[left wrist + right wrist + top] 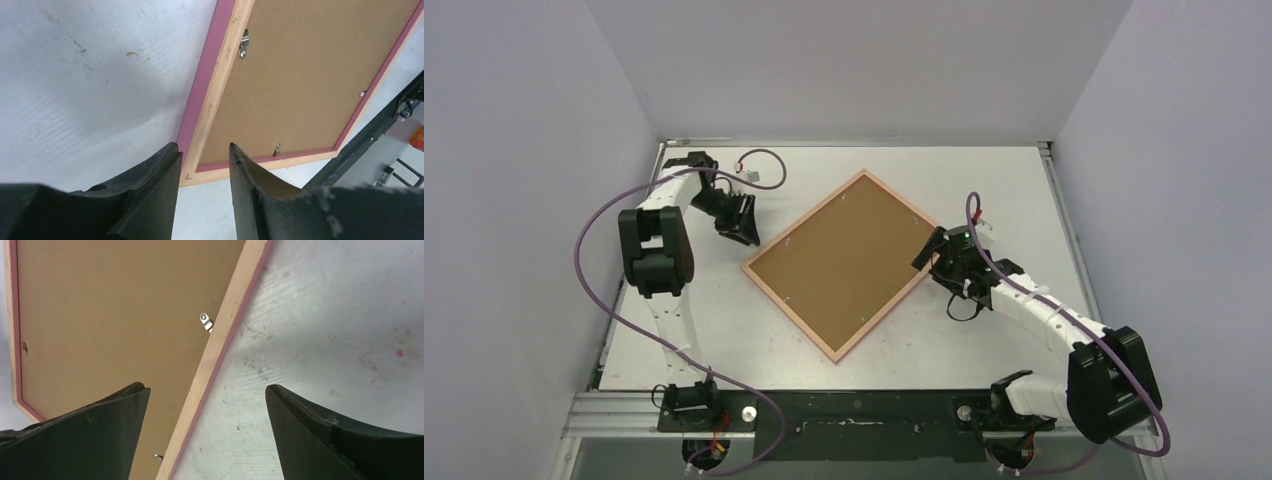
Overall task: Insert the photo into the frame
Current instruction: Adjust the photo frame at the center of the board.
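Pink-edged frame [799, 297] holds plain brown backing board [844, 262].

Pink-edged frame [804, 220] lying back-up on the white table [994, 180], turned cornerwise, with a brown backing board [844, 262] seated inside its rails. The left gripper [746, 232] stands just beside the frame's upper-left rail. The right gripper [927, 257] sits at the right-hand rail, near the corner.
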`<action>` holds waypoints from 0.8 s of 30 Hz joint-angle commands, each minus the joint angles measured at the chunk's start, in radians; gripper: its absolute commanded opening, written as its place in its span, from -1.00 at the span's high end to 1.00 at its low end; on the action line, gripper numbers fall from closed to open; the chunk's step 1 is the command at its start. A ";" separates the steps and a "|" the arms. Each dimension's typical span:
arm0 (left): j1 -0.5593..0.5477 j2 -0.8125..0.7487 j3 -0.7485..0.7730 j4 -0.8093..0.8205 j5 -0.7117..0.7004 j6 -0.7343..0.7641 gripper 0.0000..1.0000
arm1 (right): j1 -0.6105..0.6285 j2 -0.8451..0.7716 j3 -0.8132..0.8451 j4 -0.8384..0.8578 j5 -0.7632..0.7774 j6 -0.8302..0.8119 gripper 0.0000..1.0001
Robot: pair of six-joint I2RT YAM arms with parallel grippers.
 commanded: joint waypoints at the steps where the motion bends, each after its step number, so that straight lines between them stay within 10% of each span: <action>1: 0.002 -0.009 -0.019 0.089 -0.001 -0.030 0.24 | 0.040 0.017 -0.051 0.133 -0.073 0.082 -0.80; 24: -0.047 -0.195 -0.446 0.231 0.077 -0.055 0.75 | -0.040 0.399 0.276 0.190 -0.151 -0.052 -0.80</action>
